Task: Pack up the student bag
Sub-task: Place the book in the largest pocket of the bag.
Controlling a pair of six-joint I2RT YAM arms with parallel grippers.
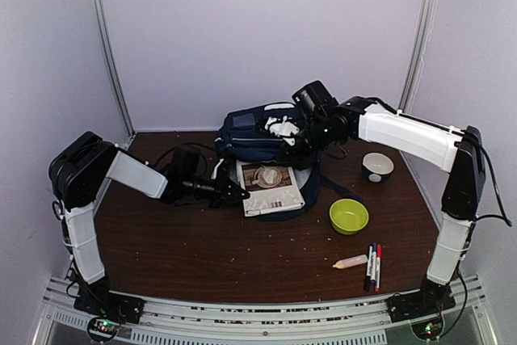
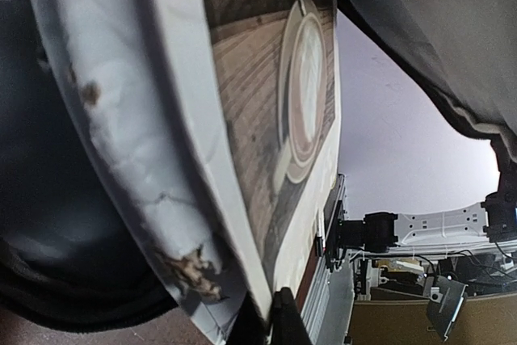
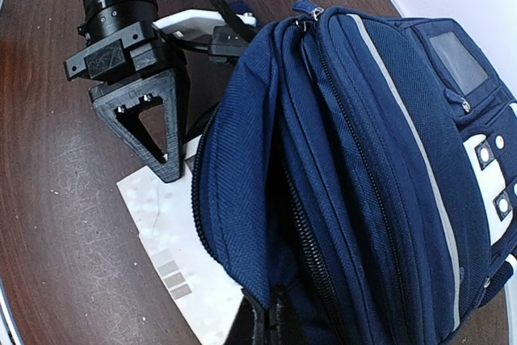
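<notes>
student bag (image 1: 250, 141): is lying at the back middle of the brown table (image 1: 178, 240), its navy side with the thin pale stripe facing up.
booklet (image 1: 271, 191): is lying partly inside the bag's open mouth, showing its coffee-cup cover.
left gripper (image 1: 242, 194): is pinching the booklet's left edge, jaws closed on it.
right gripper (image 3: 269, 319): is hanging at the bag's right end, jaws closed against a zipped edge; whether fabric is caught cannot be told.
green bowl (image 1: 349, 216): is sitting right of the booklet, apart from it.
white bowl (image 1: 377, 166): is sitting behind the green bowl.
markers (image 1: 374, 267): are lying near the front right edge.
</notes>
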